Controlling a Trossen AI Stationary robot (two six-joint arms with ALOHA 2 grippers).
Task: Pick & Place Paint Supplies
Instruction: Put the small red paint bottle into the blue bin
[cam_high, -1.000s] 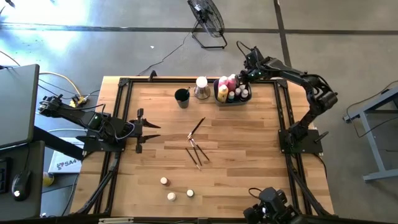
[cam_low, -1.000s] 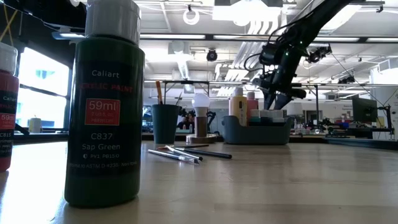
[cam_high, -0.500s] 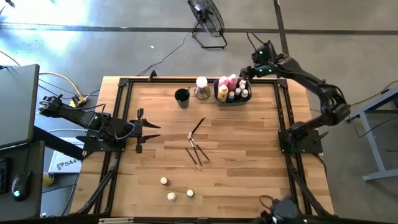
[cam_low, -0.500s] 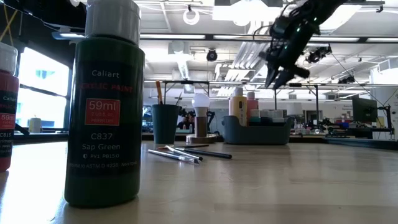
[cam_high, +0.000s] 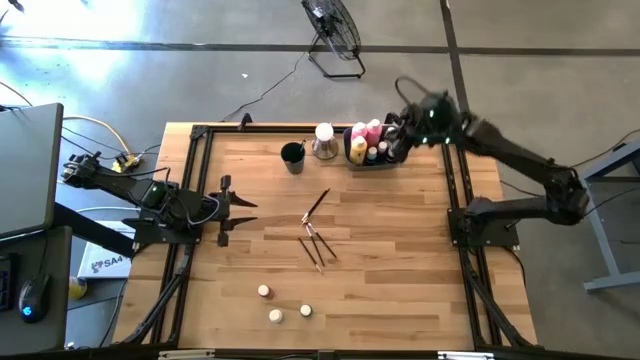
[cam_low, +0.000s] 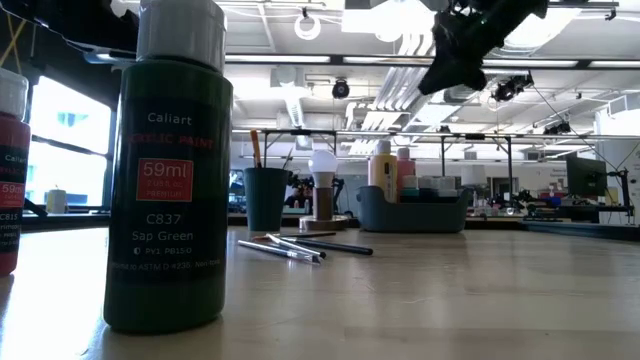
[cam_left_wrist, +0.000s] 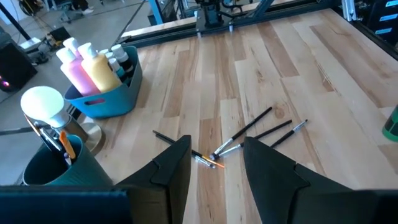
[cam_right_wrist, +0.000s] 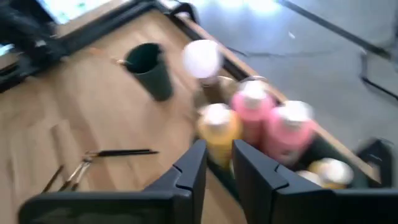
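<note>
green bottle cap cut off

Two dark fingers frame a yellow bottle beside pink bottles in the bin; brushes lie on the worktop.

Table centre: scattered brushes; far edge crowded: bin, cup.

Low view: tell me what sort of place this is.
Likely a robotics lab or workshop: a wooden work table, open ceiling with exposed ducts and lights, and rows of workstations behind.
</note>
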